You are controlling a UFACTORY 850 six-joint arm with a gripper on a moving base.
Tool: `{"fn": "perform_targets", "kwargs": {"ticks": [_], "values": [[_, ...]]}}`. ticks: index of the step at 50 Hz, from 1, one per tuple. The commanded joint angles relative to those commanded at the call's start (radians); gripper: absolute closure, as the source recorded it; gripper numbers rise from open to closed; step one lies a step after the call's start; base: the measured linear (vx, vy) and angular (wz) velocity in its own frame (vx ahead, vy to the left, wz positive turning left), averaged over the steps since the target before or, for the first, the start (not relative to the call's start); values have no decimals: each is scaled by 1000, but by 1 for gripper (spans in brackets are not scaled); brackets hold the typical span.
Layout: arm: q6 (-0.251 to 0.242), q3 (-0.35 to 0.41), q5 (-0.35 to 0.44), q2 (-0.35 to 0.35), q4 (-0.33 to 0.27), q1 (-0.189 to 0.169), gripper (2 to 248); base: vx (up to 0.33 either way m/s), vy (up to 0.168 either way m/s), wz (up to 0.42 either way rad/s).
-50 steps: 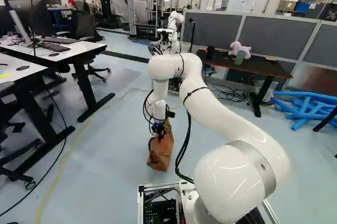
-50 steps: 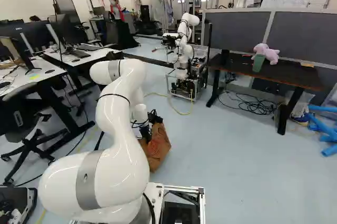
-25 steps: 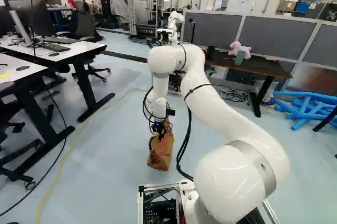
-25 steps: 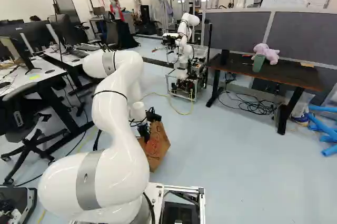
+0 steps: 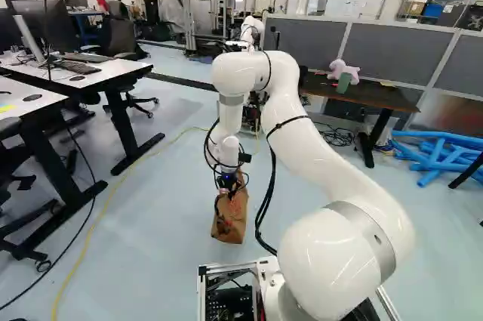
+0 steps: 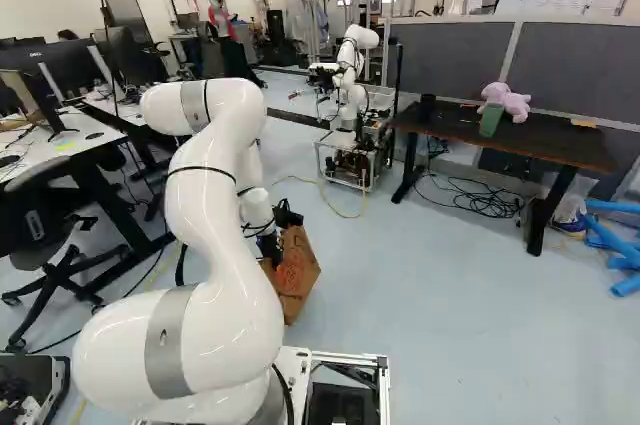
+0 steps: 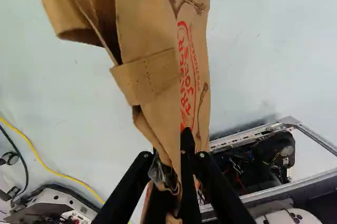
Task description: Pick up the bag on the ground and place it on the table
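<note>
Though pinching the paper bag in the gripper, seems barely past the grasp, down on or just above the floor, with carry and set-down on the dark worktop left.

Wrist view: bag cut off by edge, partly hiding gripper. Left base view: another robot partly hidden behind arm.
</note>
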Motion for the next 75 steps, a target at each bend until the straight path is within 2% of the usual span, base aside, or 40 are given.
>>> {"fn": "perform_targets", "kwargs": {"ticks": [28,75], "values": [[0,130,29,129,-36,11,227,0,0,0],[0,351,31,367,-37,-180,227,0,0,0]]}}
